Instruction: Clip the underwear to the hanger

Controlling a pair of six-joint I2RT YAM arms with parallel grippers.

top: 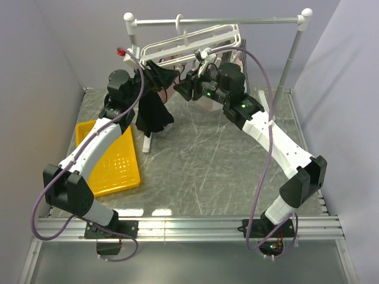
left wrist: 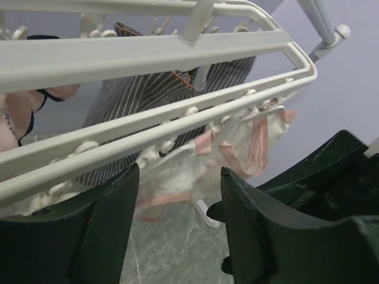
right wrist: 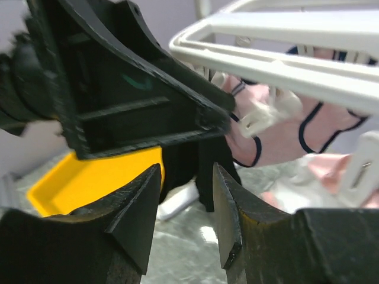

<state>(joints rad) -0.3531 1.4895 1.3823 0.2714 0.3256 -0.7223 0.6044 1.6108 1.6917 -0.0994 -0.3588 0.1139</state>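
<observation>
The white hanger (top: 195, 38) hangs from the rail at the back and fills the top of the left wrist view (left wrist: 148, 56). It also shows in the right wrist view (right wrist: 284, 65). The black underwear (top: 153, 115) hangs limp under the hanger's left end, right below my left gripper (top: 159, 76). What holds its top edge is hidden. In the right wrist view the underwear (right wrist: 204, 171) hangs behind the jaws. My left gripper (left wrist: 177, 177) is open with nothing between the jaws. My right gripper (top: 185, 89) is open and empty (right wrist: 186, 171), facing the left gripper (right wrist: 136, 89).
A grey rail stand (top: 237, 21) carries the hanger, and its white foot (top: 147, 144) rests on the table. A striped garment (left wrist: 148, 94) and pale pink underwear (right wrist: 278, 136) hang from the clips. A yellow tray (top: 112, 160) sits at the left.
</observation>
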